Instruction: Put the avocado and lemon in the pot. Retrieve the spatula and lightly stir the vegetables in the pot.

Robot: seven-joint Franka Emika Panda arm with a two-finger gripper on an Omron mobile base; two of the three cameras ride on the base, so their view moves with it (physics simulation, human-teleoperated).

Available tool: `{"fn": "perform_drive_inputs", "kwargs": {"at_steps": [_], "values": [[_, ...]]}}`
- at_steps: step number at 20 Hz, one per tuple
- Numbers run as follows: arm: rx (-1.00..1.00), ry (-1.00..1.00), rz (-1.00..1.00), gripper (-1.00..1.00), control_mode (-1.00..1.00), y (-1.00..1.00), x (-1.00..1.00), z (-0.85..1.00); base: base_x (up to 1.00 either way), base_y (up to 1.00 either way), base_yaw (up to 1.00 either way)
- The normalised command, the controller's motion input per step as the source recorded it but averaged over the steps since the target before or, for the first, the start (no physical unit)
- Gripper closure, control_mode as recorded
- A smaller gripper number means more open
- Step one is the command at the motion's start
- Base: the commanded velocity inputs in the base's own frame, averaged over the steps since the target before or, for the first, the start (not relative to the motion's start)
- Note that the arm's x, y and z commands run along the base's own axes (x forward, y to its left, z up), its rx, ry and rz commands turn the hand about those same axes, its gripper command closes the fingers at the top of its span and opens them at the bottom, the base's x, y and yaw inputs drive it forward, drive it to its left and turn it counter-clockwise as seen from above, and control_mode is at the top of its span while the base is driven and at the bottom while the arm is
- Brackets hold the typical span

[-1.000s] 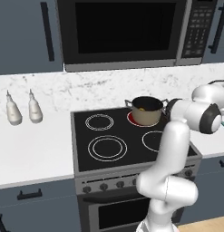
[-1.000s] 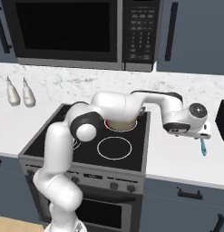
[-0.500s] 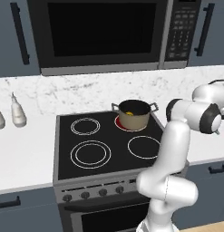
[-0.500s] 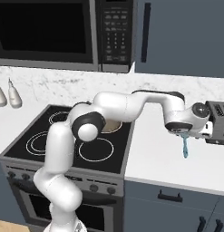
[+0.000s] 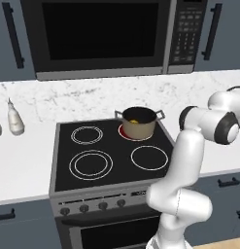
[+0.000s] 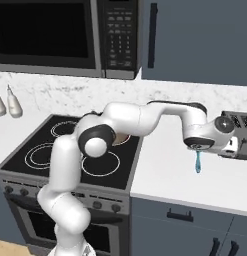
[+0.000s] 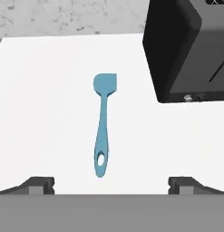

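**Spread claw above the spatula on the white desk**

At the far left of the left base view, a pale bottle-shaped shaker [image 5: 15, 120] stands on the white stone desk [image 5: 19, 160] against the marbled wall. Right of it sits the black glass stove top [image 5: 111, 151] with ringed burners, under a black and steel microwave [image 5: 104, 36]. On the far right burner, which glows red, stands the small round tan-brown pot with grey side handles [image 5: 139, 123]; a small bright yellow lemon [image 5: 134, 121] lies inside it.

Further right, the white arm reaches out over the desk to the right of the stove. In the right base view its hand hangs above the slim light-blue spatula with a long straight handle [image 6: 198, 162], which lies flat on the desk just near a dark boxy toaster [image 6: 235, 137].

In the hand view the spatula [image 7: 103, 123] lies alone on the white surface, blade toward the wall, holed handle end toward the claw [image 7: 111, 183]. The claw's two dark tips stand wide apart on either side of the handle end, holding nothing. The toaster [image 7: 188, 50] sits to the right of the blade, apart from it.
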Motion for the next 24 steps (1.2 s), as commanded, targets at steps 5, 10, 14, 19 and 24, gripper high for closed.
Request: {"fn": "perform_drive_inputs", "kwargs": {"at_steps": [5,10,14,19,24], "values": [[0.0,0.0,0.0,-1.0,1.0,0.0,0.0,0.0,1.0,-0.95,0.21],[0.0,0.0,0.0,-1.0,1.0,0.0,0.0,0.0,1.0,-0.25,0.23],[0.07,-0.01,0.02,-1.0,-1.0,0.11,0.19,0.0,0.47,0.01,0.1],[0.15,0.09,0.0,-1.0,-1.0,0.43,0.06,-0.17,0.0,0.0,0.0],[0.03,0.18,-0.03,-1.0,-1.0,0.06,-0.23,-0.18,0.0,0.0,0.0]]}}
